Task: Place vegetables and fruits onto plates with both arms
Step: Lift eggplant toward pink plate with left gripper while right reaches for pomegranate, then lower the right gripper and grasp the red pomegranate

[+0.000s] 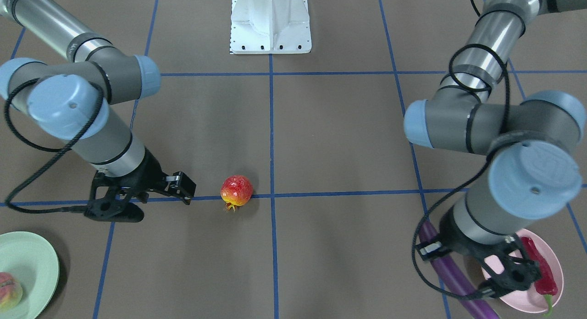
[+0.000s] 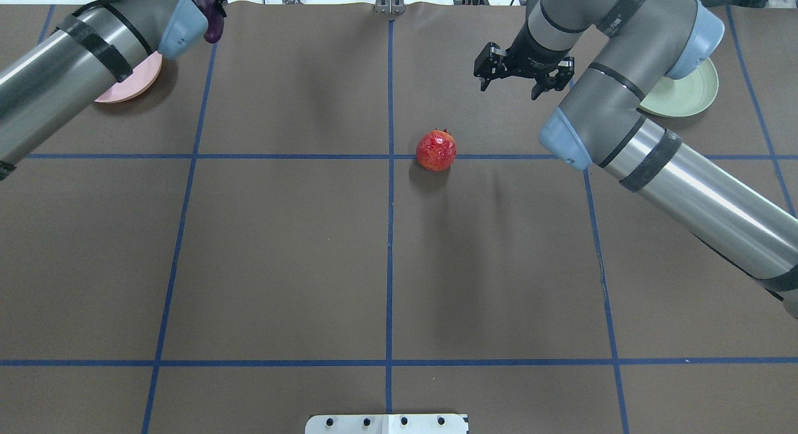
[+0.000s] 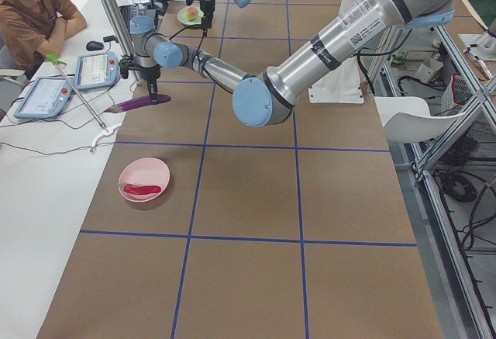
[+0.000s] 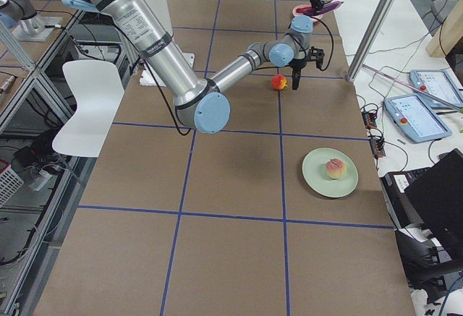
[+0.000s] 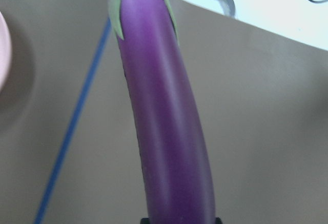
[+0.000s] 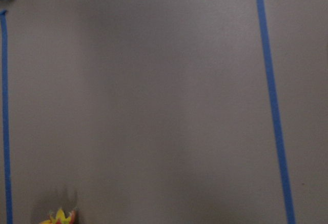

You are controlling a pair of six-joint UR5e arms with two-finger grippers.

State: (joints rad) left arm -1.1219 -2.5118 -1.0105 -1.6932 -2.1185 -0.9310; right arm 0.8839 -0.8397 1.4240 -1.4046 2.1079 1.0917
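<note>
The left end effector (image 3: 153,93) is pinching the eggplant (image 5: 164,111) close to its rounded purple end and holds it clear of the surface (image 2: 280,253). The eggplant's long axis runs away from the robot, and its pale green cap points at the surface's far edge. It hangs beside the pink plate (image 1: 523,301), not on it. On that plate lies the chili (image 1: 543,275), its length running the same near-to-far way and its green stem aimed at the far edge. The right end effector (image 1: 183,189) is spread and empty. It is raised near the pomegranate (image 1: 236,190), on the robot's right of it and not touching. The pomegranate sits on the surface against a strip of blue tape (image 2: 389,265) near the middle crossing, with its small yellow crown facing away from the robot. Well off to the robot's right, the peach (image 4: 335,168) rests on the green plate (image 4: 318,184). The left arm (image 1: 486,122) carries a white label (image 3: 355,19) on its silver tube, and the right arm (image 1: 110,140) carries one too, but the print on both is too small to read.
</note>
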